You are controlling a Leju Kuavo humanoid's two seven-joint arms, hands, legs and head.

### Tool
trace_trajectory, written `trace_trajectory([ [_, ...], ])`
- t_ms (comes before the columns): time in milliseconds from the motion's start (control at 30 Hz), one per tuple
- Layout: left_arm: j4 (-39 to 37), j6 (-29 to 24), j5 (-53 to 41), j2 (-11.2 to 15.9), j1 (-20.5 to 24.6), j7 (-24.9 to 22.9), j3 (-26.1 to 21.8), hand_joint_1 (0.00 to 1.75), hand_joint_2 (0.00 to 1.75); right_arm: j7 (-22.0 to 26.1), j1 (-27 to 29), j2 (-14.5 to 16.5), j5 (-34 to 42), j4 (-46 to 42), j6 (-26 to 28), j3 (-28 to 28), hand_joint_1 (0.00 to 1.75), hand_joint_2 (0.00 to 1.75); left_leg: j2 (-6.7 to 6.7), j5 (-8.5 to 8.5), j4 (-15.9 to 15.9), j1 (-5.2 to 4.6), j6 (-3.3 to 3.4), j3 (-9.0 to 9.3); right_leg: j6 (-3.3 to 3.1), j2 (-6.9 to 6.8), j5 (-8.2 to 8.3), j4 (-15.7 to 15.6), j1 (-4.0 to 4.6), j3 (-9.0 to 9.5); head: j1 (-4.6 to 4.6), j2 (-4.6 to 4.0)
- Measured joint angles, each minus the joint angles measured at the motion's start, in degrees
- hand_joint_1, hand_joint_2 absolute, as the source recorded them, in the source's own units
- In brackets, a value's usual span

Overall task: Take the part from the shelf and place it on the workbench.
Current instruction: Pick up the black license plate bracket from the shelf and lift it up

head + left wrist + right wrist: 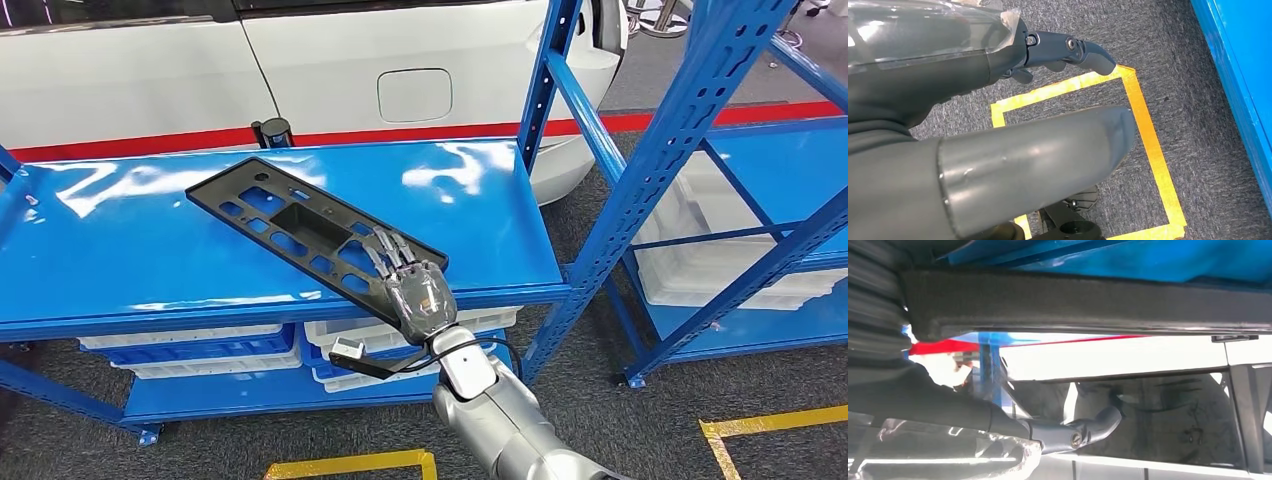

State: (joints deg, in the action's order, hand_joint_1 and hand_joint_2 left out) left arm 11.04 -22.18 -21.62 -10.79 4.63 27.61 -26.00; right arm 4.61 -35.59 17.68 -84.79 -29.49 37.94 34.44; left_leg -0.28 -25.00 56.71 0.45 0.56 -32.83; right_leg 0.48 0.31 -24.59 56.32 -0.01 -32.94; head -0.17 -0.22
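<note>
The part, a long flat black plastic panel w/ many cut-out windows & a recessed pocket mid-way, lies diagonally on the blue shelf, its near-right end overhanging the front edge. Judging by looks: light, thin, fairly stiff but prob. flexes along its length if lifted from one end only; matte surface so not too slippery; ribs btwn the cut-outs look like the weak spots, so no hard squeeze there. Best hold is prob. the solid rim at the overhanging end, thumb under & fingers on top, though a one-end grip means the far end will sag or swing, so lift slow & keep it level. The right hand is at exactly that end: fingers lie stretched flat over the part's top near its corner, hovering above it; palm sits just off the shelf edge. In the right wrist view the part's dark edge runs right above the index finger, w/ a clear gap btwn them, so the pinch looks not yet closed: hand spread, nothing gripped. The left hand hangs low over grey carpet & yellow floor tape, fingers loosely extended, holding nothing, well away from the part.
</note>
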Motion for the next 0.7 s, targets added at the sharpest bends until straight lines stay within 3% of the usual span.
trace_trajectory([
  [700,0.0,0.1,0.0,0.0,0.0,0.0,-0.1,0.00,0.00,-0.3,0.1,-0.2,-0.4,0.0,0.0,-0.6,0.00,1.75,0.00,0.00,0.0,0.03,0.00,-0.12,0.00,0.00,0.00,0.0,0.00,-0.10,0.00,0.00],
])
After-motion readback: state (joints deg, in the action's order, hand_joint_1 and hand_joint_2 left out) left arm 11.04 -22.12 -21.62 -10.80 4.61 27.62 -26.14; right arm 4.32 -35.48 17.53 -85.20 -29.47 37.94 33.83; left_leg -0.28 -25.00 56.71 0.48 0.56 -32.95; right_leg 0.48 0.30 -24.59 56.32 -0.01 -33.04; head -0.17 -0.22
